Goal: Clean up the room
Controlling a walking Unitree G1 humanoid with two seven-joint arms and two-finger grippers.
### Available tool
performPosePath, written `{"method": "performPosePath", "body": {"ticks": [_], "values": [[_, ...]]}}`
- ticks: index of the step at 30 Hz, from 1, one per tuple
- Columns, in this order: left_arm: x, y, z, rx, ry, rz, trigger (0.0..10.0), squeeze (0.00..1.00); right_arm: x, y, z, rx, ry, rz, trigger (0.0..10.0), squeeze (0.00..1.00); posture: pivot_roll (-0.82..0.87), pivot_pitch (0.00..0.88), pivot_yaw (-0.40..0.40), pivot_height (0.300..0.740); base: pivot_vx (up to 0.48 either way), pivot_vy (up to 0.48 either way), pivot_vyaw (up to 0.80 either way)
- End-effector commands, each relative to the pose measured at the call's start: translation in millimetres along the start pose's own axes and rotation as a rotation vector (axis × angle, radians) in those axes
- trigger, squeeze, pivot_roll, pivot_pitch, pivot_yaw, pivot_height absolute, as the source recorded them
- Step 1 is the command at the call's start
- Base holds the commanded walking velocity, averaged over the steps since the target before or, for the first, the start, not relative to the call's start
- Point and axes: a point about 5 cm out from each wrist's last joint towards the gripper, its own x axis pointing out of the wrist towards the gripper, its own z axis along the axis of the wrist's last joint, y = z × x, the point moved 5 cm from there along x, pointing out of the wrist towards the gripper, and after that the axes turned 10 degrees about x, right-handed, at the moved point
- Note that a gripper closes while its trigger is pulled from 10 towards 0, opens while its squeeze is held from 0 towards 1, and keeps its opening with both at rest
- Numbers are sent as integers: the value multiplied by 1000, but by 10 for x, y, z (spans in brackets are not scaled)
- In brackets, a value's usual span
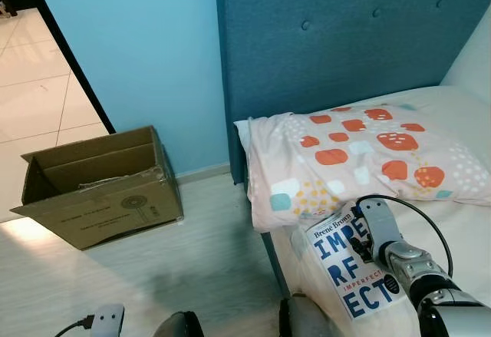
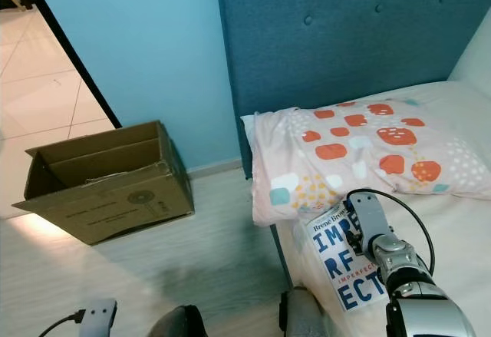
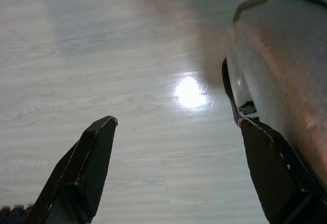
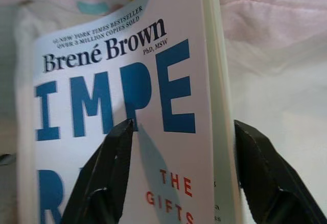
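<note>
While lying on the bed (image 1: 460, 237) just below the pillow (image 1: 353, 153), book (image 1: 353, 264) sitting between the right hand (image 4: 176, 175)'s parted fingers, one over the cover, one past its edge. Left hand (image 3: 173, 173) hanging wide above the floor (image 3: 127, 55).

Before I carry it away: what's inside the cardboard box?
The cardboard box stands upright with flaps open; bare brown inner walls show. Its front wall hides the bottom, so its contents can't be told.
</note>
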Motion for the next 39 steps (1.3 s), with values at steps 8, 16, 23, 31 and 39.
{"method": "performPosePath", "body": {"ticks": [8, 16, 23, 31, 39], "values": [[-24, -68, -162, 8, 55, -25, 10000, 0, -20, -120, -101, -107, 42, -50, 10000, 0, -11, 242, 49, 631, 0, 0, 0], [-15, -94, -142, 4, 53, -28, 10000, 0, -66, -350, -58, -117, 52, -142, 10000, 0, -20, 232, 46, 631, 0, 0, 0], [-3, -122, -112, -3, 50, -30, 10000, 0, -120, -561, 74, -63, 13, -223, 10000, 0, -31, 214, 43, 631, 0, 0, 0], [21, -115, -33, -19, 43, -16, 10000, 0, -30, -174, 378, 222, -155, -117, 10000, 0, -41, 157, 39, 631, 0, 0, 0], [59, -58, 164, -55, -1, 12, 10000, 0, -88, 1040, 763, 513, -406, 402, 10000, 0, -43, 120, 49, 631, 0, 0, 0]]}}
